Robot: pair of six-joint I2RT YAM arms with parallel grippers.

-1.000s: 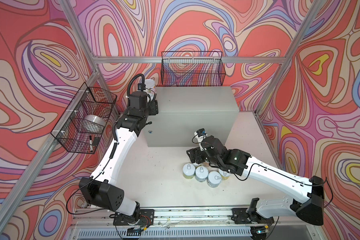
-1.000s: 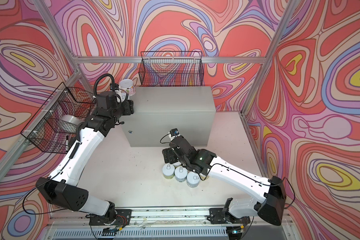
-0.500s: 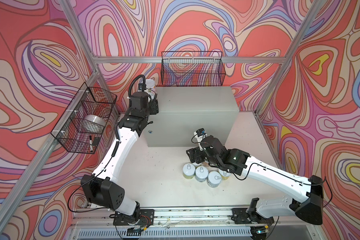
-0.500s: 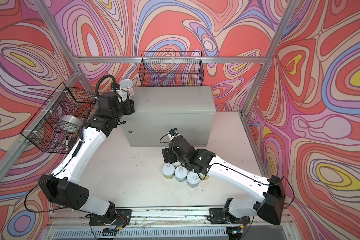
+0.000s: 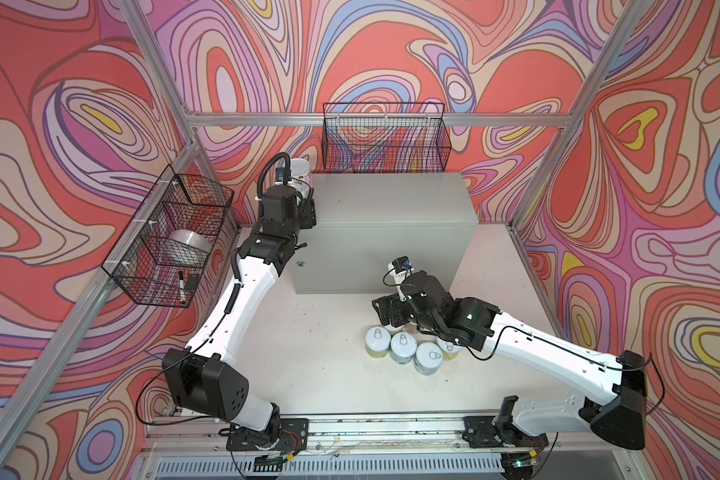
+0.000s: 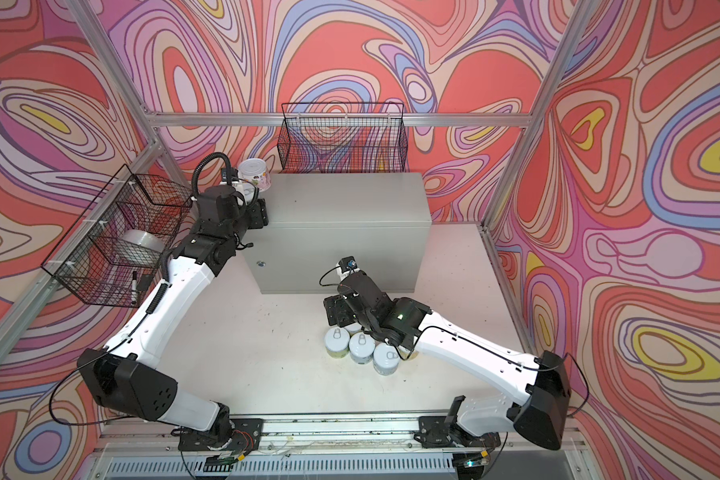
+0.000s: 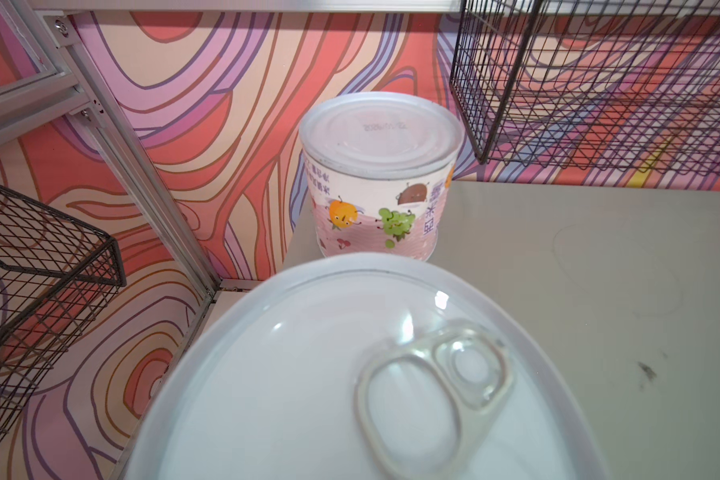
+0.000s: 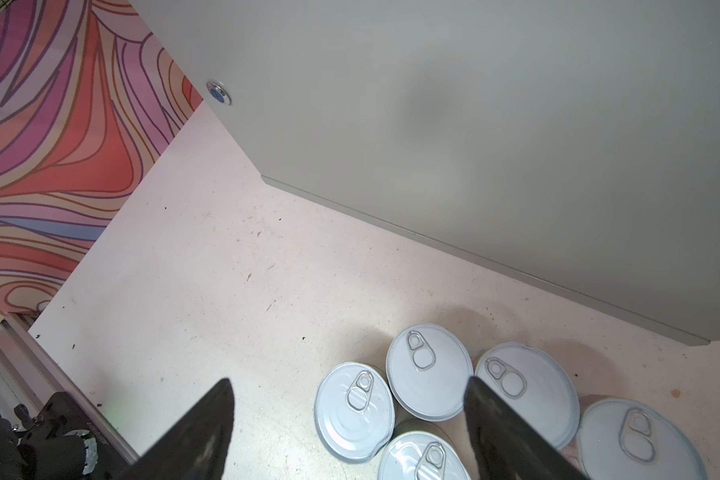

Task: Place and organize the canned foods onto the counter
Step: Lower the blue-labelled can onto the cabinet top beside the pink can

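Note:
My left gripper [image 5: 305, 203] is shut on a can [image 7: 308, 395] over the back left corner of the counter [image 5: 391, 208]; its pull-tab lid fills the left wrist view and hides the fingers. Just behind it a pink-labelled can [image 7: 377, 174] stands on the counter's corner, plain end up, also visible in both top views [image 6: 253, 172]. Several cans [image 5: 403, 347] stand clustered on the table in front of the counter. My right gripper [image 8: 350, 399] hangs open above that cluster [image 6: 360, 345], with nothing between its fingers.
A black wire basket [image 5: 385, 137] hangs on the back wall above the counter. Another wire basket [image 5: 171, 245] on the left wall holds a tape roll [image 5: 190, 245] and a marker [image 5: 181, 286]. The counter's front has a small round lock [image 5: 300, 263].
My left arm has shifted only slightly, its can still at the counter's left edge. The right arm and the cans on the table have not moved.

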